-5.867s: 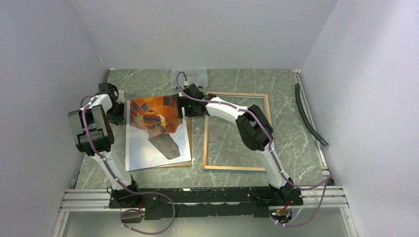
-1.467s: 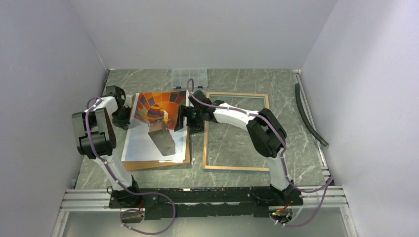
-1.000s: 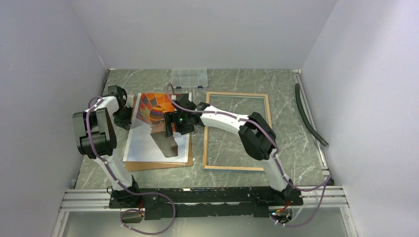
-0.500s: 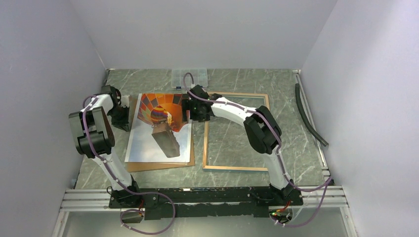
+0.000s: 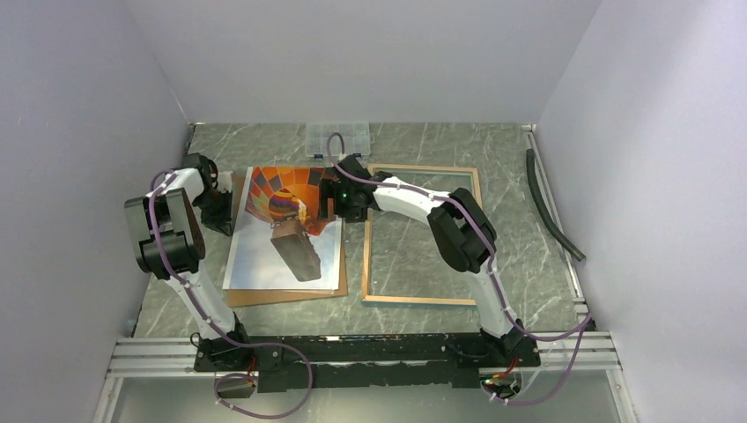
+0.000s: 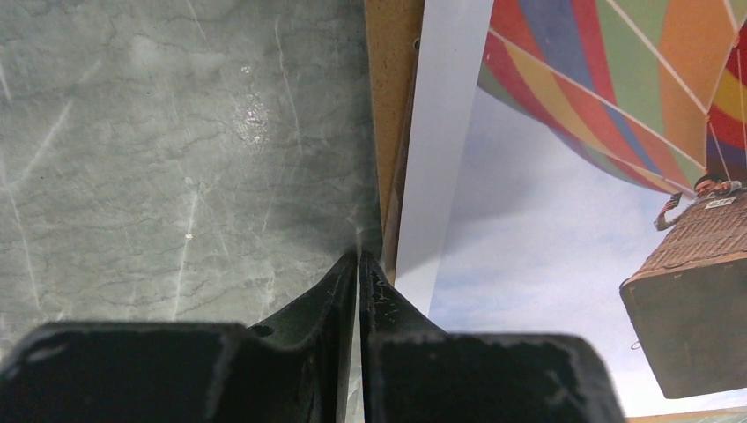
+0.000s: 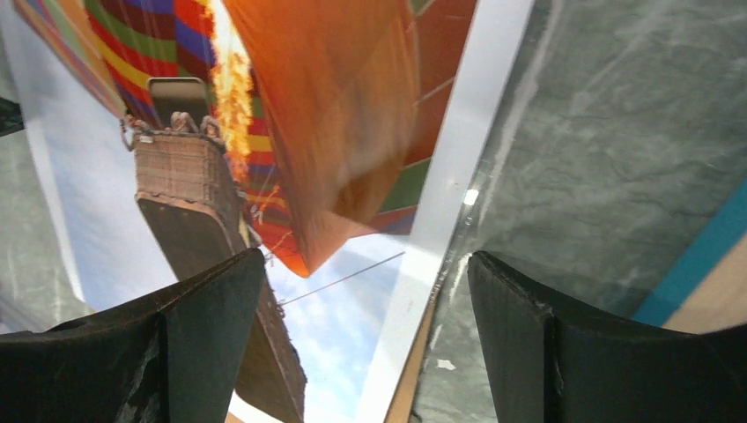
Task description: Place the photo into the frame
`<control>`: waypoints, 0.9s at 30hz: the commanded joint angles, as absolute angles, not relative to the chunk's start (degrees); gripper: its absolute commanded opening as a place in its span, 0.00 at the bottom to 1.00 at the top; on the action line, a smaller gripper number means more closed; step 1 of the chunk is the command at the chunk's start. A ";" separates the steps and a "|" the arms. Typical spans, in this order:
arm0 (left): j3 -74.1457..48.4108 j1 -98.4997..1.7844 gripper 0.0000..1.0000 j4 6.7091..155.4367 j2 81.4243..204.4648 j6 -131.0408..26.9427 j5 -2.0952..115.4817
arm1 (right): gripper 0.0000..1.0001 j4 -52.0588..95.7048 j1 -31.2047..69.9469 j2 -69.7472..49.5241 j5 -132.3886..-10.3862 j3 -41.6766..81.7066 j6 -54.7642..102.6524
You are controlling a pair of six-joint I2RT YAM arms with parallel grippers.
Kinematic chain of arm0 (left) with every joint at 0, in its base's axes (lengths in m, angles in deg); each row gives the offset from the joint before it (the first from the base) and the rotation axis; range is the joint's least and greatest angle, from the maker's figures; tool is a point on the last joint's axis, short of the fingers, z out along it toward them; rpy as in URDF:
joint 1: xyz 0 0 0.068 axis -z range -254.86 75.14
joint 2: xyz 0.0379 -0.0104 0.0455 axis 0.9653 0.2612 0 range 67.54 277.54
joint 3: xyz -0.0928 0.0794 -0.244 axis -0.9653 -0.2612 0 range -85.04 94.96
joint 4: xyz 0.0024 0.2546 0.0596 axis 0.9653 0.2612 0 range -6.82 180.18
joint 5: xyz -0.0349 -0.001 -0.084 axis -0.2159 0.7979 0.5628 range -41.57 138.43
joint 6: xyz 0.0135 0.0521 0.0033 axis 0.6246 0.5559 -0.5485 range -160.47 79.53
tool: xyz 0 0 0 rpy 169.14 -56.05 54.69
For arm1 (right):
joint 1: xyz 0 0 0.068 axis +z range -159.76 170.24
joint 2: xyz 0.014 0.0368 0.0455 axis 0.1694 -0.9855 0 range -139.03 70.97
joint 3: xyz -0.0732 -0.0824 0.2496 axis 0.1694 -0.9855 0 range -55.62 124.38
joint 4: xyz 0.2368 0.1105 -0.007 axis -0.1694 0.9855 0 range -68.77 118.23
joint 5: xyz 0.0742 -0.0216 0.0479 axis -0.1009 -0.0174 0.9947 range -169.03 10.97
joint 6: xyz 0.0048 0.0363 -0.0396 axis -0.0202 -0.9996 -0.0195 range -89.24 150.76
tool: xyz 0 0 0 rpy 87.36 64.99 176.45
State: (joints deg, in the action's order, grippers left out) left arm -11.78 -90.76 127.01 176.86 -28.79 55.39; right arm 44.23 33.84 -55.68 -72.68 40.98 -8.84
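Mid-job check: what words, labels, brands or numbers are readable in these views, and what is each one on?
No text can be read in any view.
Small white tag on the basket printed in the photo: too small and blurred to read.
Frame, backing board, clear box: no markings visible.

Top view: the backing board (image 5: 282, 296) is largely covered by the photo (image 5: 273, 256), whose far right corner is hidden beneath the right gripper (image 5: 336, 200). Left wrist view: the photo is cut off at the right edge. Whether its border is pinched by the closed left gripper (image 6: 359, 261) cannot be told.
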 commanded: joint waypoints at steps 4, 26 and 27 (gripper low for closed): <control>-13.63 -88.72 0.12 124.39 180.19 -30.34 56.54 | 0.89 40.02 33.80 -55.59 -67.46 41.71 -11.94; -14.14 -88.14 0.11 123.51 180.35 -29.47 54.96 | 0.84 37.66 35.12 -46.94 -67.67 38.76 -7.75; -14.11 -88.05 0.11 123.47 180.43 -29.40 54.94 | 0.84 37.92 35.31 -47.02 -67.90 38.84 -7.65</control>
